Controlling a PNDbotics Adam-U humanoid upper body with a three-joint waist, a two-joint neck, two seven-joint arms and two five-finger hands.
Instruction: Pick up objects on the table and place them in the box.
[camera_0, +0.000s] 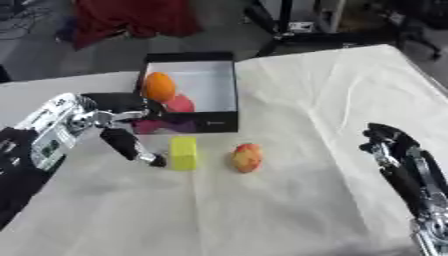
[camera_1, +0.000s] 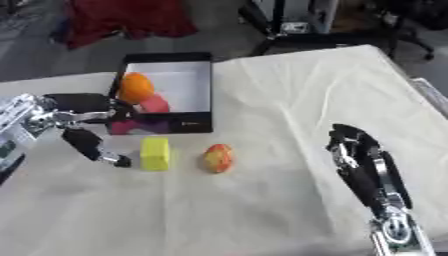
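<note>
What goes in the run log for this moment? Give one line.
left hand: open beside yellow block | right hand: idle | red-yellow round fruit: on cloth | black box: holds orange ball, pink object

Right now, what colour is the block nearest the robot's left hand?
Yellow; the block shows best in the left eye view.

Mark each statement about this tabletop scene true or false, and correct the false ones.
1. The orange fruit is inside the black box. True.
2. The yellow block lies in the box. False: it stands on the table cloth, in front of the box.
3. The left hand has its fingers curled round the yellow block. False: it is beside the block, holding nothing.
4. The red-and-yellow fruit lies right of the yellow block. True.
5. The right hand holds nothing. True.
</note>
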